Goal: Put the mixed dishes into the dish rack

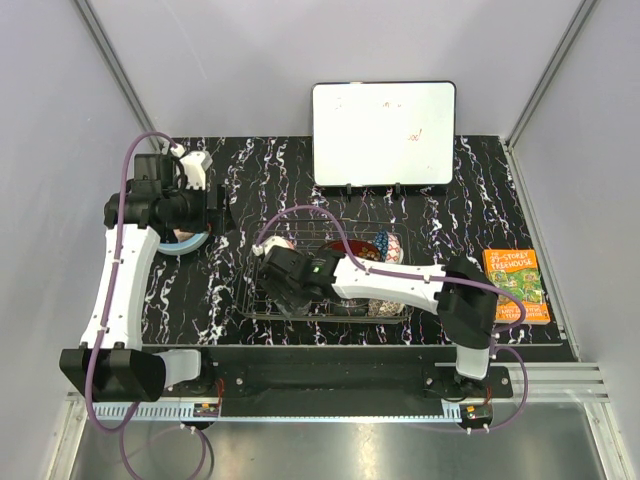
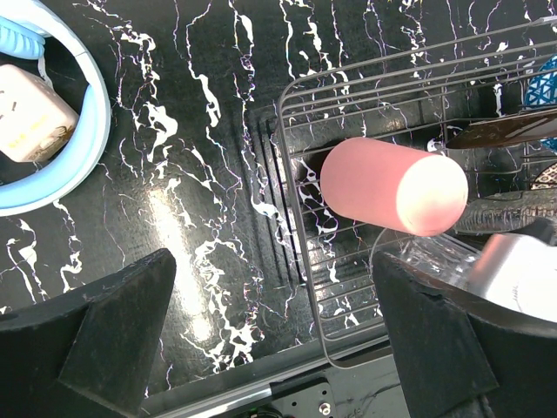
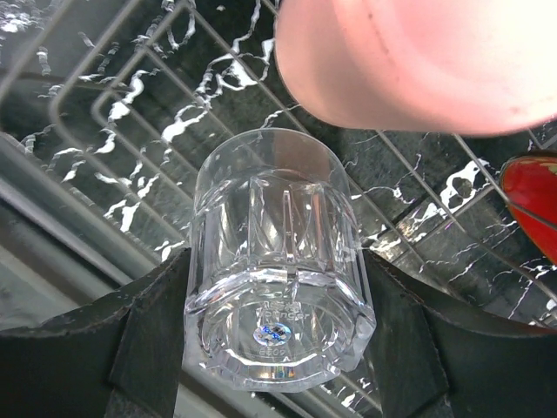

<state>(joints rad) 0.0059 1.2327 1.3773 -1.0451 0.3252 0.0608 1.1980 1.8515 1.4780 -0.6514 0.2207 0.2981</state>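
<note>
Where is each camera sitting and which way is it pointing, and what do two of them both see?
Top external: above and behind the robot, looking down on the table, dish rack, white board and book; left arm and right arm show whole.
Left wrist: on the left arm, looking down at the rack's left end past the open left claw.
Right wrist: on the right arm, close over the rack wires; the right claw grips the small clear glass.
Shared: both wrist views show the pink cup in the rack.

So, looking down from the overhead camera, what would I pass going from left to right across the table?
light blue round object → chrome wire dish rack → orange Storey Treehouse book
</note>
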